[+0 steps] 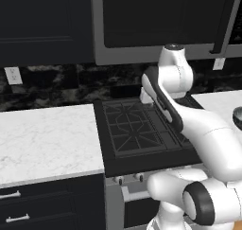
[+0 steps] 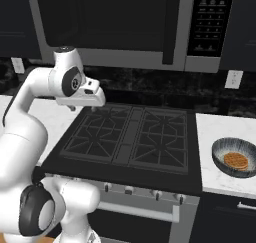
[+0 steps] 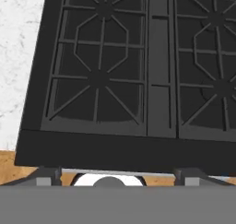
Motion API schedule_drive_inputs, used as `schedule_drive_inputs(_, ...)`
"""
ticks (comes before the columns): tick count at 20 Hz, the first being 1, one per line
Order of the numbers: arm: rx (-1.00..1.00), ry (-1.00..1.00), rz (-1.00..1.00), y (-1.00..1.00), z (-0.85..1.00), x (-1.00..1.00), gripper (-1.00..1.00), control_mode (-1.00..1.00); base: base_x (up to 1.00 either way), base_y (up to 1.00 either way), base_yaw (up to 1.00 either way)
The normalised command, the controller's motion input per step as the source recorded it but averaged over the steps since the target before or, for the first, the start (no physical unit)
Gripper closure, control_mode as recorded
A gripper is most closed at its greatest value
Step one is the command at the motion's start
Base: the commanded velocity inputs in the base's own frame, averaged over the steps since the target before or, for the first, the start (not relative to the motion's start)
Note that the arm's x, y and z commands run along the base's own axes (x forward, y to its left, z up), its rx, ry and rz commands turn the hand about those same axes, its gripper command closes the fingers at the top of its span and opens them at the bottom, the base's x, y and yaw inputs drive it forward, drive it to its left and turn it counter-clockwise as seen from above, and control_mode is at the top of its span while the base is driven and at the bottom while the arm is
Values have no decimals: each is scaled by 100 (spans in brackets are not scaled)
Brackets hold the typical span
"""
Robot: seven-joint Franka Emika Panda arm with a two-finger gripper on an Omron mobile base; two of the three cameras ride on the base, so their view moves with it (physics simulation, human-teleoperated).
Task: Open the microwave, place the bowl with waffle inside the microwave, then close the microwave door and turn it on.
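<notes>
Left base view: microwave (image 1: 156,21) across the upper middle and right of the frame, above the stove (image 1: 142,129), door shut, dark glass front, black vertical handle (image 1: 226,21) at the upper right. White marble counter (image 1: 47,139) at the left. White arm rising from the lower right, wrist over the stove's rear right burners. Dark rim of the bowl (image 1: 237,118) just peeking at the right edge, on the far counter.

Right base view: microwave door (image 2: 105,22) closed, upper centre, with the keypad panel (image 2: 207,22) to its right. Bowl (image 2: 234,158) at the lower right of the frame on the right-hand counter (image 2: 220,129) — waffle (image 2: 236,160) lying inside it, golden, grid-marked. Arm curving up from the lower left; hand at the left centre, over the stove's left rear corner, well apart from bowl and microwave alike. Fingers themselves too small to make out here.

Hand view: looking down on the stove grates, black, marble at the upper left. Gripper (image 3: 117,176) at the bottom edge — fingertips (image 3: 46,176) set wide apart, nothing between them.
</notes>
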Motion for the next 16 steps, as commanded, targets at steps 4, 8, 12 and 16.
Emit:
schedule_drive_inputs(4, 0, -44, -1, -21, 61, -34, -100, -100, 0, 0, 0)
schedule_drive_inputs(8, 8, -43, -4, -77, 97, -6, -100, -100, 0, 0, 0)
schedule_drive_inputs(12, 8, -30, -6, -76, 100, 0, -100, -100, 0, 0, 0)
schedule_drive_inputs(16, 12, -27, -9, -74, 100, 0, -100, -100, 0, 0, 0)
